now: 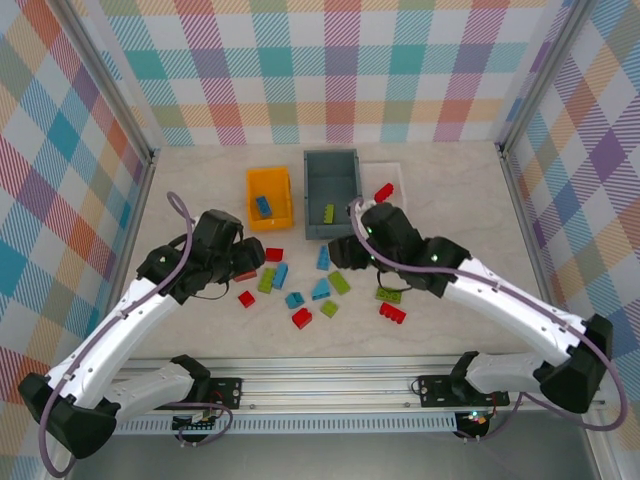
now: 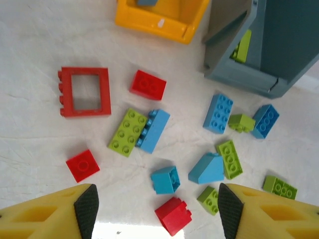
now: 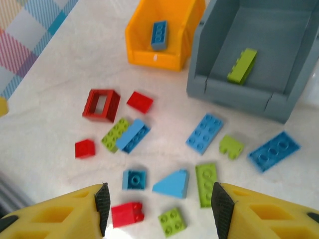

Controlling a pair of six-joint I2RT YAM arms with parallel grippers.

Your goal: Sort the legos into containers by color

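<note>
Loose legos in red, blue and lime green lie scattered mid-table, among them a hollow red square (image 2: 84, 91) and a blue wedge (image 3: 172, 184). The orange-yellow container (image 1: 272, 185) holds a blue brick (image 3: 159, 34). In the grey-blue container (image 1: 330, 172) lies a lime brick (image 3: 242, 65). The white tray (image 1: 396, 170) carries a red brick (image 1: 384, 191). My left gripper (image 2: 156, 209) hovers open over a small blue cube (image 2: 165, 179) and a red brick (image 2: 173, 215). Above the same pile, my right gripper (image 3: 162, 209) is open with nothing between its fingers.
The three containers stand in a row at the back of the table, orange-yellow left, grey-blue middle, white tray right. Plaid walls close the table on three sides. A metal rail (image 1: 330, 385) with both arm bases runs along the near edge.
</note>
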